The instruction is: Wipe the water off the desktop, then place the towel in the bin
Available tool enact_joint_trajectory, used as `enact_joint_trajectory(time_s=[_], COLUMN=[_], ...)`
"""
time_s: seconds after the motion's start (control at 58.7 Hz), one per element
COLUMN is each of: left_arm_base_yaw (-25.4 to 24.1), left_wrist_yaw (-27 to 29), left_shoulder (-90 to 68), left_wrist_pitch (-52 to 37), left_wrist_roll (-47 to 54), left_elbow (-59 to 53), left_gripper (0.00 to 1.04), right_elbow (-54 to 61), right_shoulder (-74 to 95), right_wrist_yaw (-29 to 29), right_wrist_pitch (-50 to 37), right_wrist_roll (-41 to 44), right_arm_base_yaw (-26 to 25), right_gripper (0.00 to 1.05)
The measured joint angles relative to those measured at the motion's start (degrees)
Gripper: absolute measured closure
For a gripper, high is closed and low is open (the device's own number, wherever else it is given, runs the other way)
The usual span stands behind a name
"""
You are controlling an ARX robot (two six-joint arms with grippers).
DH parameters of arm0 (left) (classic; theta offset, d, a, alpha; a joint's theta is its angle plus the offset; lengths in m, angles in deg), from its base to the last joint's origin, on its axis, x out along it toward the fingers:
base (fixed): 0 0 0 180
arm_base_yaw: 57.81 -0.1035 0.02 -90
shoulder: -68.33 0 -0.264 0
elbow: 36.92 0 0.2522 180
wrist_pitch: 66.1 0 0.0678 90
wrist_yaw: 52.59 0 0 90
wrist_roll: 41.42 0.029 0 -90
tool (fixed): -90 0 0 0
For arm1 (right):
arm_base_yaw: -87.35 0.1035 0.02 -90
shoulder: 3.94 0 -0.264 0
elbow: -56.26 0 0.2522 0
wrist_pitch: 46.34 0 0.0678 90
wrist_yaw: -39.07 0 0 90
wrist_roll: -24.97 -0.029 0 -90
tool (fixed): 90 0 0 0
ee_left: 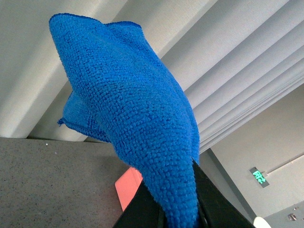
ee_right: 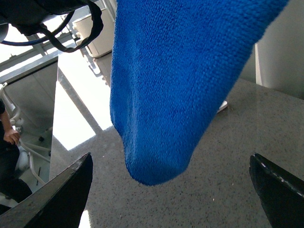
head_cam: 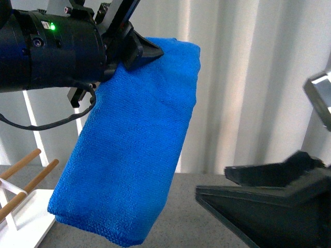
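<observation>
Clamping the top end of the blue towel (head_cam: 129, 155) with the left gripper (head_cam: 138, 51), high over the desktop (head_cam: 181, 201). Hanging folded, long axis nearly upright, lower end pointing down and slanting toward the white rack (head_cam: 23, 222). Gaping wide and empty with the right gripper (head_cam: 214, 183), near the towel's lower end. Showing a pink bin (ee_left: 127, 189) corner below in the left wrist view.

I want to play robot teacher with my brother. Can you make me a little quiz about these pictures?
1. True or false: the towel lies flat on the desktop.
2. Fill in: the right hand is ____ (open or shut).
3. What grips the towel? A: the left hand. B: the right hand. C: nothing.

Key: 1 false, it hangs in the air; 2 open; 3 A.
</observation>
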Motion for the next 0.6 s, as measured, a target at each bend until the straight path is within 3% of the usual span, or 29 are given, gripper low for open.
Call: enact_joint_trajectory(time_s=[0.392, 0.596], left_arm_base_yaw=[0.0, 0.0], left_wrist_yaw=[0.0, 0.0], left_shoulder=[0.0, 0.0], left_wrist_pitch=[0.0, 0.0], left_wrist_roll=[0.0, 0.0], left_elbow=[0.0, 0.0], left_gripper=[1.0, 1.0], right_elbow=[-14.8, -20.0], right_shoulder=[8.5, 11.7], right_wrist_yaw=[-2.6, -6.7], right_wrist_pitch=[2.5, 3.4], right_wrist_roll=[-0.3, -0.7], right_arm_base_yaw=[5.0, 7.0], right_gripper=[0.07, 0.07])
